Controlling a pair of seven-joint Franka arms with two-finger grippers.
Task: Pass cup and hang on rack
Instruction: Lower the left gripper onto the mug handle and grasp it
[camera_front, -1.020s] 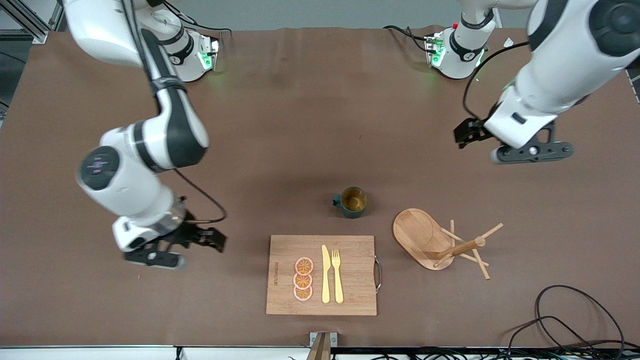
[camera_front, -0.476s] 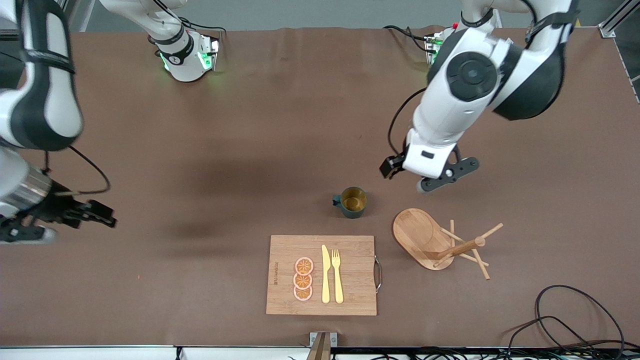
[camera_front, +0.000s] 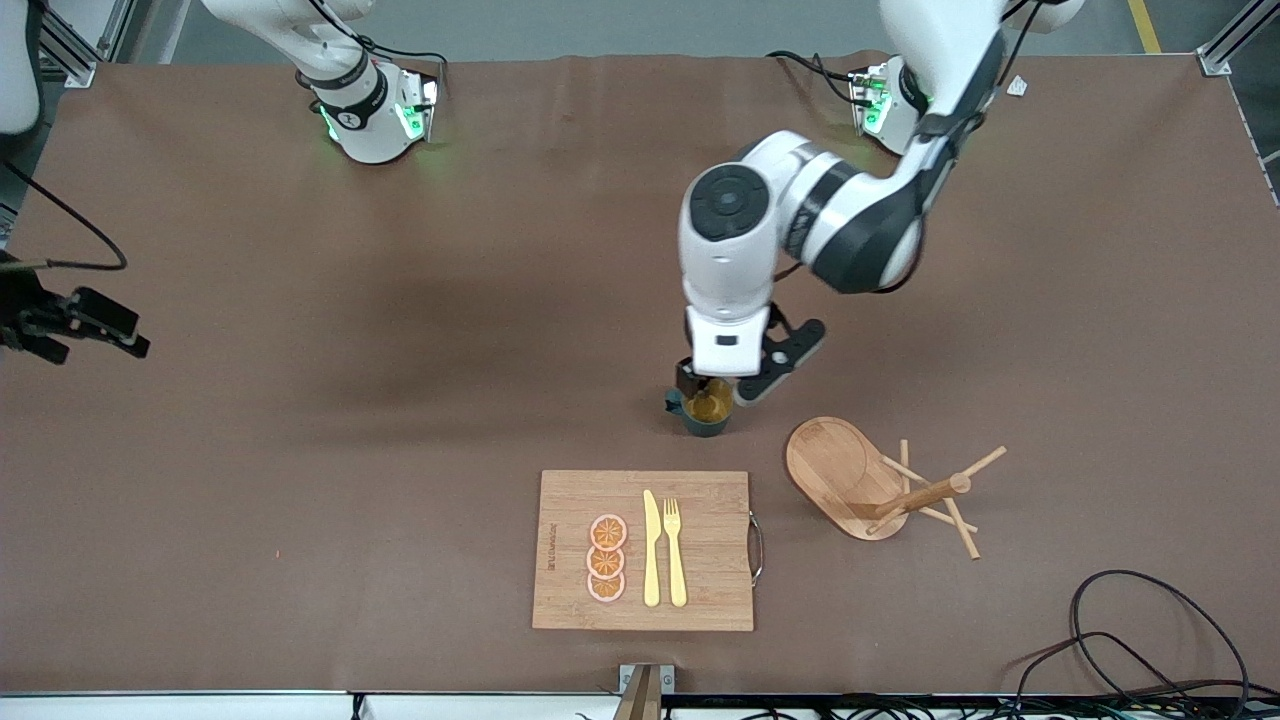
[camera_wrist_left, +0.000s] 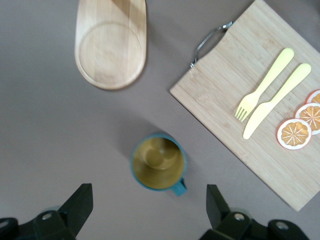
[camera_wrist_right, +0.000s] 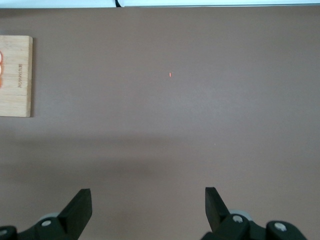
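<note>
I see the brown table (camera_front: 400, 300) filling the whole front view, with both arms reaching over it. My left arm (camera_front: 800, 210) stretches from its base toward the middle of the table, and its wrist hangs directly over the cup. The right arm is pulled out to its own end of the table, and I leave it waiting there.

The bamboo cutting board (camera_front: 700, 500) lies near the front camera, carrying a yellow knife (camera_front: 651, 550), a yellow fork (camera_front: 675, 550) and three orange slices (camera_front: 606, 558). The rack (camera_front: 850, 475) stands just beside the board, toward the left arm's end of the table, its pegs sticking out from the central post.

The left claw (camera_wrist_left: 150, 207) is spread wide, holding nothing; in the left wrist view its two fingers (camera_wrist_left: 80, 205) show on either side of the cup with clear gaps, touching neither wall nor handle. The right claw (camera_wrist_right: 148, 207) is likewise spread wide and empty, over bare table at the right arm's end.

The cup (camera_front: 705, 415) stands upright on the table, farther from the front camera than the board, well apart from the rack's oval base, its tan inside facing up.
</note>
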